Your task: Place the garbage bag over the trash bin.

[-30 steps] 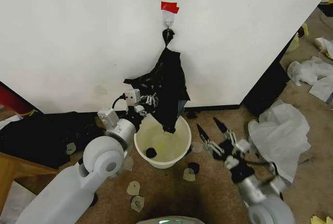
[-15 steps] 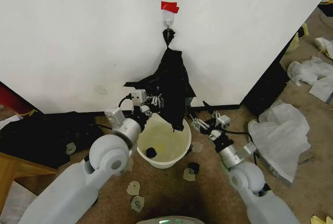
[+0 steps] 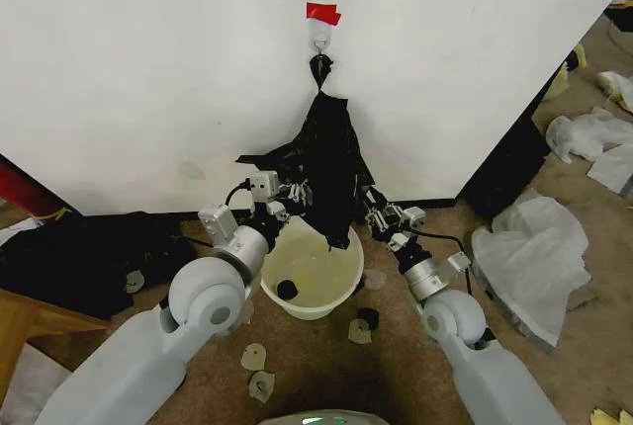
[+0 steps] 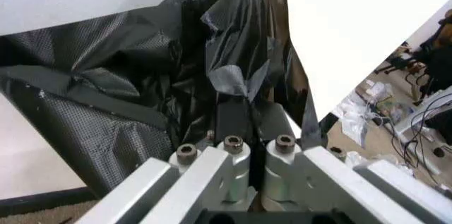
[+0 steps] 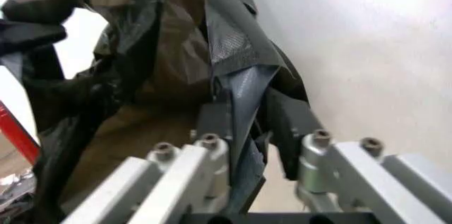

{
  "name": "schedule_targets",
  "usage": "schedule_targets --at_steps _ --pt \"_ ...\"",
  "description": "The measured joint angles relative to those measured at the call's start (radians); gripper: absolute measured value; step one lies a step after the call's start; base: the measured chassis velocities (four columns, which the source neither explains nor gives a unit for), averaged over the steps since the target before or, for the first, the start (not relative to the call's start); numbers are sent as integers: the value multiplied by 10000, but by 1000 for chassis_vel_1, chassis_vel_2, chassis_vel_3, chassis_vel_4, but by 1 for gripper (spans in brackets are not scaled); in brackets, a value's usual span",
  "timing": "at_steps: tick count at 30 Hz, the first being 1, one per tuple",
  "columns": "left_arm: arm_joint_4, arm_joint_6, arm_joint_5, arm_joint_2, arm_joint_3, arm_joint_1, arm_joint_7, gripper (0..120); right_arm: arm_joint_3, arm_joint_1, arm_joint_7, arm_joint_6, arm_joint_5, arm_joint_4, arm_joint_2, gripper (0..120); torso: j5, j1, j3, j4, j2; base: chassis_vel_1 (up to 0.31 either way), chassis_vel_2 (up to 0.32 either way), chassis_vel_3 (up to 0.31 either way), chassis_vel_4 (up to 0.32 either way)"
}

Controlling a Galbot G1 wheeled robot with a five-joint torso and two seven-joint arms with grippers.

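Garbage bag (image 3: 324, 163) hangs from wall hook (image 3: 320, 43), its lower end dangling over the trash bin (image 3: 313, 304), which sits on the floor below and between both grippers. Left gripper (image 3: 293, 191) is clamped on a fold of the bag at its left edge. Right gripper (image 3: 372, 204) meets the bag's right edge, fingers (image 5: 211, 121) parted around a fold, not pinched together
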Motion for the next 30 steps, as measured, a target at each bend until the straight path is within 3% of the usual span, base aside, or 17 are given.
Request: schedule_targets --at_steps 3,13,20,27,30 --pt "-8 -1 -18 14 -20 0 -1 0 -70 140 30 -81 195 -135 52 0 0 0 0 1 0 0 0 0 0" --pt "-387 -46 55 222 -553 412 28 0 173 -465 -64 -70 392 692 -63 0 0 0 0 0 0 0 0 0 0" --pt "-1683 -244 724 875 -1243 2177 214 0 1002 -2761 -660 506 -42 2318 -484 0 -1 -3 -2 0 1 0 0 0 0" --pt "-2283 -476 1449 725 -1371 4275 267 0 1489 -4395 -1297 1162 -607 2723 -417 0 0 -3 -3 3 1 0 0 0 0" --pt "-2434 -521 1584 704 -1395 4631 318 0 1601 -4665 -1367 1287 -635 2798 -333 0 0 -3 -3 3 1 0 0 0 0"
